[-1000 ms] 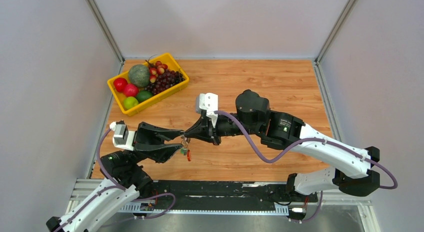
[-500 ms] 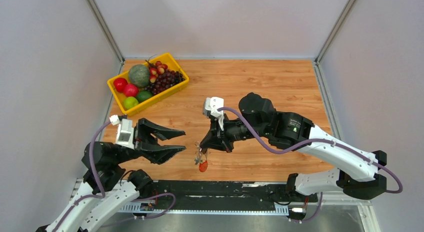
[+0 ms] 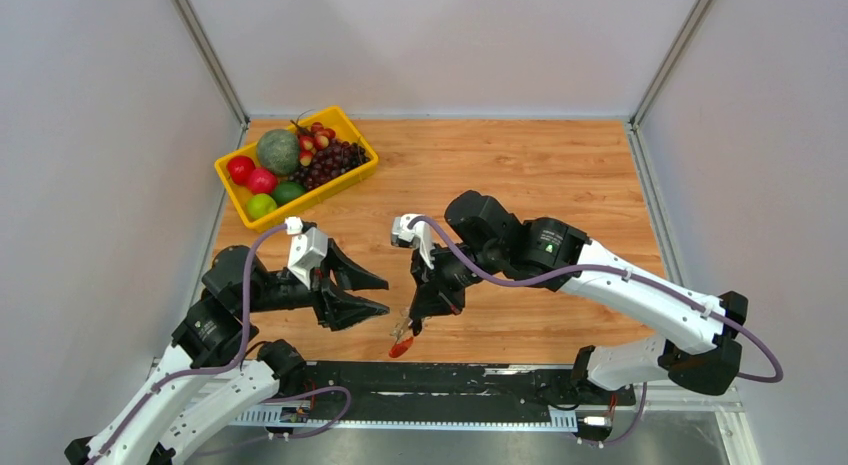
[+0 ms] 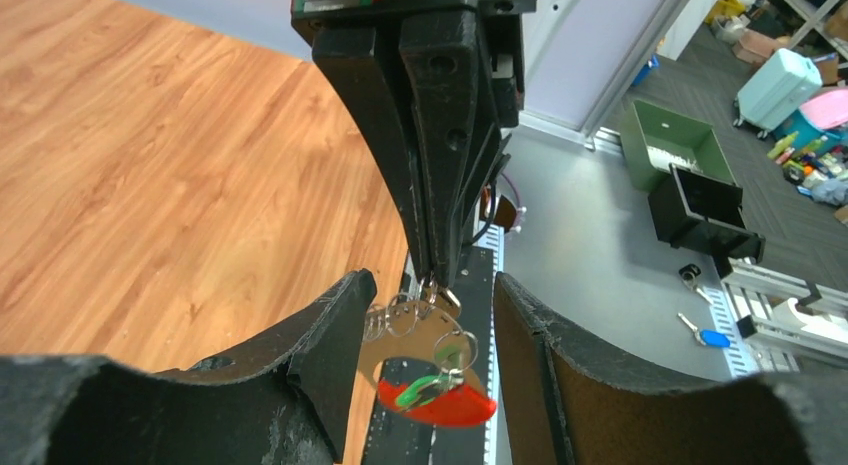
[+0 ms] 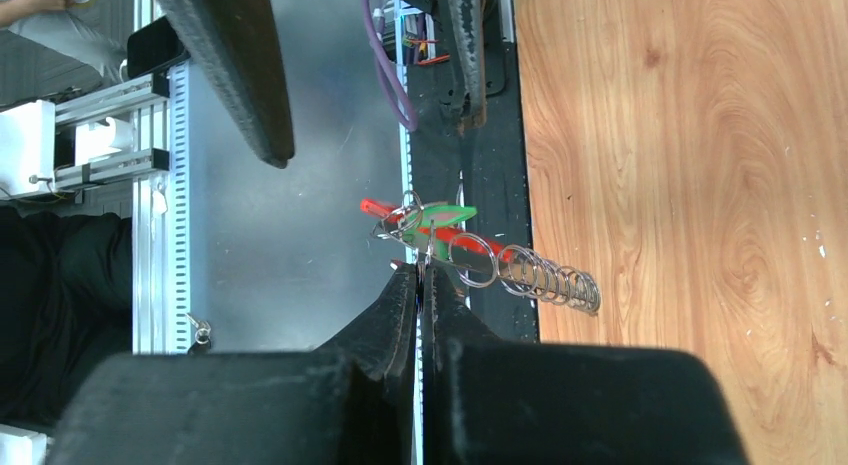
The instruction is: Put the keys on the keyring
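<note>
At the near edge of the desk (image 3: pixel 520 175), above the black rail (image 3: pixel 470 377) that runs along it, the keyring (image 4: pixel 432 360) hangs in the air from the right claw (image 5: pixel 421 277). That claw points down and toward the left arm, its jaws pressed together on one of the top rings, so the bunch dangles free below the tips. Lowest in the bunch is the red tag (image 4: pixel 445 407), with the green bit (image 4: pixel 420 390) lying against it. A flat tan piece sits just behind the rings in the left wrist view. In the right wrist view a chain of small rings (image 5: pixel 545 277) trails off sideways from the bunch toward the wood. The left claw (image 3: pixel 386 296) is just beside it on the left, jaws spread wide and holding nothing. Its fingers (image 4: pixel 335 320) stand on either side of the hanging bunch in its own camera. Whether either one touches the rings cannot be told. In the top view the left tips lie near the right claw but apart from it. Farther back the bare wood stretches to the rear wall. In the far left corner a yellow basket (image 3: pixel 318 196) holds a melon (image 3: pixel 278 151), grapes (image 3: pixel 330 160) and a few small round fruits.
</note>
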`<state>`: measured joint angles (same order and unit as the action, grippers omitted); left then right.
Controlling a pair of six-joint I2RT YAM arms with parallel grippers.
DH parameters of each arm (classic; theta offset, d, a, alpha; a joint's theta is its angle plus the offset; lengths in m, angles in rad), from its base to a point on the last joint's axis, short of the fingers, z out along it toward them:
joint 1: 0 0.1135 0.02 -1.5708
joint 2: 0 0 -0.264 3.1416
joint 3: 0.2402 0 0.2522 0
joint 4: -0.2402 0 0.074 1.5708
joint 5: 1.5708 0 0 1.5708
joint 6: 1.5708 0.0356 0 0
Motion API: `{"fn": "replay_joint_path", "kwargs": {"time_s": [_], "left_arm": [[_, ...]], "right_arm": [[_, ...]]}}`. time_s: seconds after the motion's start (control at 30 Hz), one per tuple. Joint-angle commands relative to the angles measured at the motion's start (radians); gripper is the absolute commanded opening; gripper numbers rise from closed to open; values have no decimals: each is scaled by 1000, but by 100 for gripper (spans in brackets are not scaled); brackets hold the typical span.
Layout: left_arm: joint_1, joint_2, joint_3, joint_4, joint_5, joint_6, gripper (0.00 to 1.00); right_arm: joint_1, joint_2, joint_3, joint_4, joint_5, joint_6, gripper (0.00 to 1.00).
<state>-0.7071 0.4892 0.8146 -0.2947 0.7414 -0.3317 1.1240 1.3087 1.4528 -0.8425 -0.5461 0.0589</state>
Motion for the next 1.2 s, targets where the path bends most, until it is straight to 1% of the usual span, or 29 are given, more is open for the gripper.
{"fn": "replay_joint_path", "kwargs": {"time_s": [0.0,0.13,0.37,0.5,0.7,1.0,1.17], "left_arm": [[-3,7,49,-95,20,64,58],[-4,18,46,-116,20,79,57],[-3,29,17,-56,59,64,57],[-3,34,12,-44,84,65,56],[-3,44,11,-45,103,70,53],[-3,60,8,-40,122,72,45],[-3,60,5,-32,124,71,43]], "right_arm": [[-1,-9,20,8,-52,-5,0],[-1,6,41,8,-84,-14,0],[-1,37,77,9,-130,-19,0],[-1,51,99,9,-130,-19,0],[-1,64,138,10,-126,-23,0],[-1,71,164,10,-126,-29,0],[-1,72,169,10,-126,-29,0]]}}
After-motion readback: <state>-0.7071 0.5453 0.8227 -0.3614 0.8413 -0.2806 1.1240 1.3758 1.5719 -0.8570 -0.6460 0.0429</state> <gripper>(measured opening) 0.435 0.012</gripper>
